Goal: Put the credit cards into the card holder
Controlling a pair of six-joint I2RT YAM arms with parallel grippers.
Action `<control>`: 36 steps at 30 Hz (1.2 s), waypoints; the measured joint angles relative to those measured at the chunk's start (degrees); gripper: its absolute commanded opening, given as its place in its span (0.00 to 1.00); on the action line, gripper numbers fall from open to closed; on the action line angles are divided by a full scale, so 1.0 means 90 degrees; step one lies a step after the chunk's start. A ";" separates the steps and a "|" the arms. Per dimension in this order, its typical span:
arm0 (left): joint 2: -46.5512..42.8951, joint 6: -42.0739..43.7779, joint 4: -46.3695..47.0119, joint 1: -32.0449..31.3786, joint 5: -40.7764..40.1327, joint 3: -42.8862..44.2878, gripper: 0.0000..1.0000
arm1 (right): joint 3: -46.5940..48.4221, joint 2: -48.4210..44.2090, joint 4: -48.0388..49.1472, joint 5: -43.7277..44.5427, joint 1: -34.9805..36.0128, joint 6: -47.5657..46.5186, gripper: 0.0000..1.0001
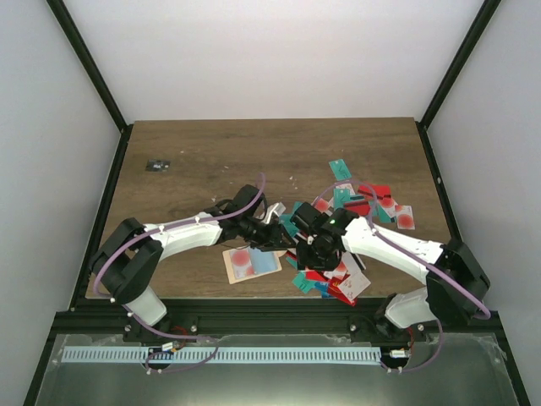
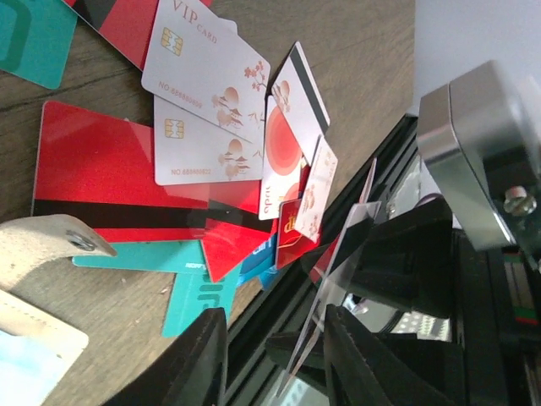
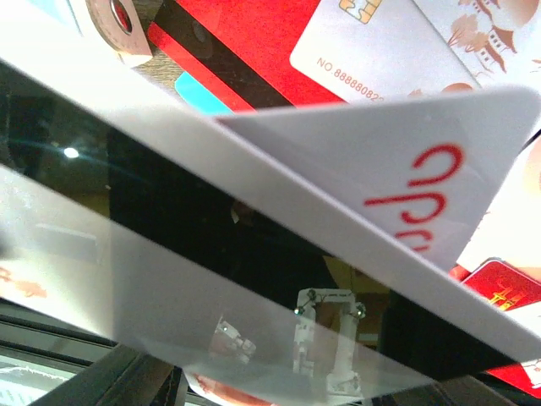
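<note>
So here's where I'm at. My right hand (image 1: 306,245) looks clamped on a white card with a black stripe (image 3: 211,228). The card sits so close to that wrist cam that it fills most of the view and hides my fingers. From the left wrist cam I see the same card edge-on, standing up off the counter (image 1: 211,152) with the dark bulk of my right hand against it.

My left hand (image 2: 277,338) is right next to the right one, nearly touching, and its fingers (image 2: 199,364) are spread apart. The lower end of the held card lines up with the gap between them, closer to one finger. I can't tell if it actually touches either.

The card holder (image 1: 230,267) lies open and flat just on the near side of my left hand. A white card with a red circle (image 1: 243,260) and a blue card (image 1: 266,263) are on its pale inside. Its tan snap tab (image 2: 42,245) pokes into the left wrist view.

The rest of the credit cards are in two bunches. There's a messy heap (image 1: 334,283) right under and just on the near side of my right hand, with two white VIP cards (image 2: 207,63) and a red card with a black stripe (image 2: 118,182) in it. A looser scatter (image 1: 376,203) sits past my right hand. A small dark object (image 1: 157,165) is well away, beyond my left hand.
</note>
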 measured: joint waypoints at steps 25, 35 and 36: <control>-0.0627 0.0780 -0.1469 0.0930 -0.0624 0.0899 0.04 | 0.0039 0.0148 0.0350 -0.0233 -0.1719 -0.0821 1.00; -0.1336 0.2489 -0.3531 0.1365 -0.0063 0.1518 0.04 | 0.0962 -0.0605 0.1132 -0.1360 -0.1829 -0.2081 0.99; -0.1399 0.2591 -0.3670 0.1365 0.0063 0.1525 0.04 | 0.0962 -0.0823 0.1236 -0.1525 -0.1829 -0.2174 0.98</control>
